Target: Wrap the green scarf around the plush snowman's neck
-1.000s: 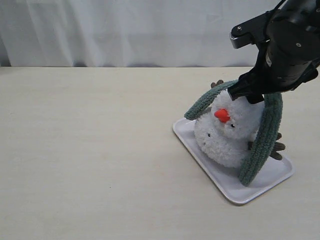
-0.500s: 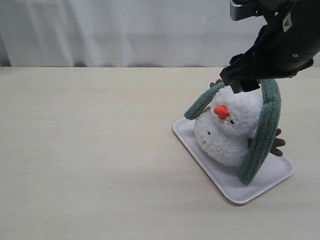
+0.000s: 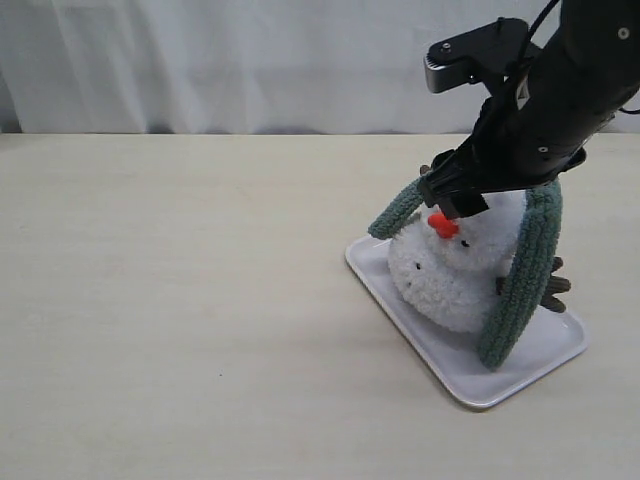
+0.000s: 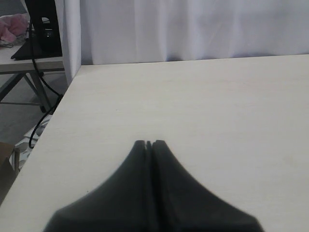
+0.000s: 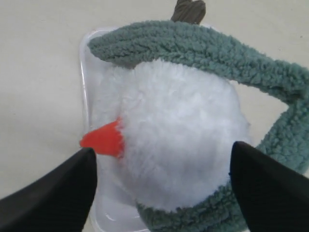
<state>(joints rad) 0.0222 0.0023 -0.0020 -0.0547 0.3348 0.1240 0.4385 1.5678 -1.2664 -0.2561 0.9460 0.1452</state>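
The plush snowman [image 3: 448, 278] sits on a white tray [image 3: 470, 386], its orange nose [image 3: 443, 225] pointing left. The green scarf [image 3: 527, 265] loops behind its head; one end sticks out at the left, the other hangs down to the tray at the right. My right gripper [image 3: 457, 200] hovers open just over the head and nose. In the right wrist view the snowman [image 5: 178, 130] fills the gap between the open right gripper [image 5: 162, 150] fingers, with the scarf [image 5: 207, 46] curving round it. The left gripper [image 4: 149, 143] is shut and empty over bare table. The neck is hidden.
A brown twig arm [image 3: 553, 290] pokes out beside the hanging scarf end; another twig arm [image 5: 189, 9] shows past the scarf. A white curtain [image 3: 250, 60] closes the back of the table. The table's left edge [image 4: 58, 121] drops to a floor with cables.
My right arm lifted off the snowman's head, then swung left and lowered over the nose. The scarf and snowman stayed almost where they were.
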